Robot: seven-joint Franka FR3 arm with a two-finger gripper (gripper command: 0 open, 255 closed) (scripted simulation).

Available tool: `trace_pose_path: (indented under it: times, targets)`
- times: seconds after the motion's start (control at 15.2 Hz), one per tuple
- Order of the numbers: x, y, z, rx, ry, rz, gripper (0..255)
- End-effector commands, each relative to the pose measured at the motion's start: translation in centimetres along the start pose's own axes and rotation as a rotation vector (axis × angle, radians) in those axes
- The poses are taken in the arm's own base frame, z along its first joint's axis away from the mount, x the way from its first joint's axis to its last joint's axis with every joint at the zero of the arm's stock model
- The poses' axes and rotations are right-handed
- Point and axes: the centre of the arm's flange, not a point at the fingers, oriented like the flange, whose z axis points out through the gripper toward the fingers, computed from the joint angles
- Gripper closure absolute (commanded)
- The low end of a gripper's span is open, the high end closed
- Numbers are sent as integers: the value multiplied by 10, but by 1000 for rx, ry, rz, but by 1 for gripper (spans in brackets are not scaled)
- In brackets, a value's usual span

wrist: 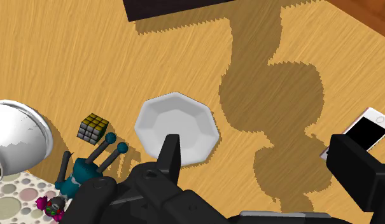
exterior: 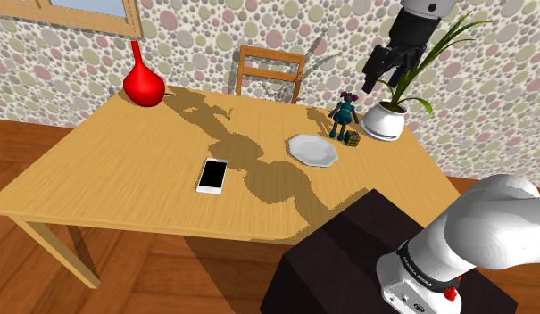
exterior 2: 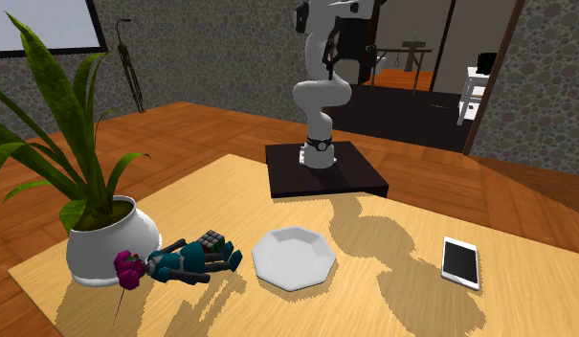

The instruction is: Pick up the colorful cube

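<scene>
The colorful cube [exterior: 352, 139] is small, with dark, yellow and grey squares. It rests on the wooden table [exterior: 125, 169] between a white plate [exterior: 312, 150] and a white plant pot [exterior: 384, 120], beside a teal doll [exterior: 344, 113]. From the second exterior view, the cube [exterior 2: 212, 241] touches the doll's legs [exterior 2: 177, 260]. My black gripper [exterior: 381, 76] hangs high above the table. In the wrist view the gripper [wrist: 264, 162] is open with nothing between its fingers [wrist: 170, 153]. The cube [wrist: 93, 127] lies well off to the side of them, beyond the plate [wrist: 177, 127].
A white phone [exterior: 212, 175] lies mid-table and a red vase [exterior: 143, 82] stands at the far corner. A wooden chair [exterior: 270, 73] is behind the table. The pot's long green leaves [exterior: 455, 36] reach up well away from the gripper. My dark stand [exterior 2: 321, 182] sits beside the table.
</scene>
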Motion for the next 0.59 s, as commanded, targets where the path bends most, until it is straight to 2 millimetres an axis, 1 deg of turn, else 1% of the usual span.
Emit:
trace_pose_path:
  times: [0.0,0.53]
  targets:
    - [0,0,0,0,0,0,0]
    - [41,67,73,11,-17,8,0]
